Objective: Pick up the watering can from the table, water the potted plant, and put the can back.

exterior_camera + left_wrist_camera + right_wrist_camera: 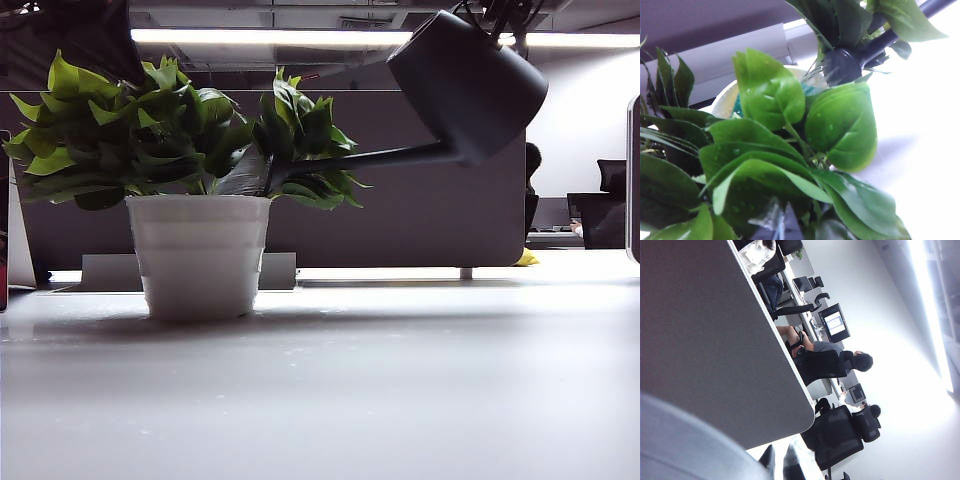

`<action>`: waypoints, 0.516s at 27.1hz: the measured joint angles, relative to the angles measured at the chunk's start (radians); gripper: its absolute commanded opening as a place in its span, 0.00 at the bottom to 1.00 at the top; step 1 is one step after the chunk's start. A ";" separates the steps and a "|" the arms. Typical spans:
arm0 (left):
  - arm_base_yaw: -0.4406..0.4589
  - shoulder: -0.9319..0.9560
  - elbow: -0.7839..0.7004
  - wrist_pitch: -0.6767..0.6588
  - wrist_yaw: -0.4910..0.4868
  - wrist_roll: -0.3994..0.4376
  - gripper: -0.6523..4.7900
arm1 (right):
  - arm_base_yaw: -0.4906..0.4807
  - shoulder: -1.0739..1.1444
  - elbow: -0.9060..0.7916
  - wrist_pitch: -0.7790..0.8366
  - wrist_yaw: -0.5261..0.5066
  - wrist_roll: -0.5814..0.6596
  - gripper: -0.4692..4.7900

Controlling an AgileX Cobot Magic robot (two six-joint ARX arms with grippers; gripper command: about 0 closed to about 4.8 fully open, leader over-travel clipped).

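Right pincer [779, 462] pressed together, tips dark; grip unseen. Left pincer [777, 225] among potted plant [190, 150] leaves, state indiscernible. Watering can [467, 85] tilted, spout in foliage; counter [400, 380] open beyond.

Exterior camera sits low at desk [400, 400] level, facing the plant [180, 130] and can [465, 85] side-on. Left wrist camera close among leaves, sharing plant [770, 100] and spout [880, 42]. Right wrist camera tilted toward the office behind a grey partition [715, 340].

R tool [779, 463] shut, raised high; L tool [775, 227] also raised, state unclear.
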 measured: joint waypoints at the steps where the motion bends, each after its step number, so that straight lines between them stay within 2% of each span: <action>1: 0.000 0.000 0.000 0.000 0.000 0.000 0.11 | 0.000 0.000 0.000 0.000 0.000 -0.001 0.08; 14: 0.000 0.000 0.000 0.000 0.000 0.000 0.11 | 0.000 0.000 0.000 0.000 0.000 -0.009 0.08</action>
